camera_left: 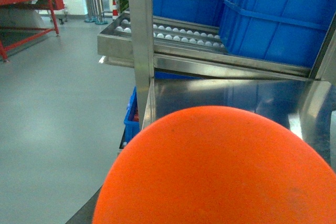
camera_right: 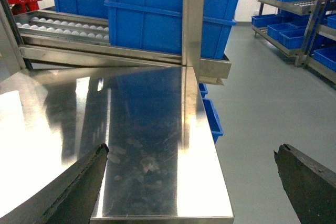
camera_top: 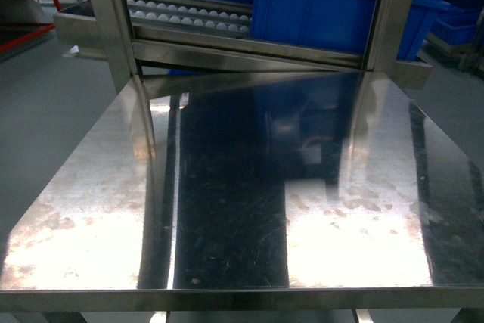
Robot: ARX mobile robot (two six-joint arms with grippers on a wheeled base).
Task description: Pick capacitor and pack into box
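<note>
The head view looks down on a stainless steel table (camera_top: 227, 209), its top scratched and glaring with reflected light. Behind it a roller conveyor (camera_top: 189, 14) with white rollers runs across a steel frame, and large blue plastic bins (camera_top: 325, 5) sit on that rack. Neither gripper shows in this view, and neither the pink box nor a capacitor is visible in it.

In the left wrist view a large smooth orange rounded shape (camera_left: 220, 171) fills the lower part of the picture, too close to the lens to identify. It hides the left gripper, so whether its jaws are apart or closed cannot be told. Beyond it stand a steel upright post (camera_left: 140, 40), the conveyor rollers, blue bins and a grey floor (camera_left: 52, 103), with a red-framed table (camera_left: 31, 3) far off.

The right wrist view shows the right gripper (camera_right: 191, 182) with its two dark fingers (camera_right: 79, 187) spread wide, nothing between them, above the near right corner of the steel table. Blue bins stand behind, and more fill shelving (camera_right: 294, 9) to the right. The box does not appear here either.
</note>
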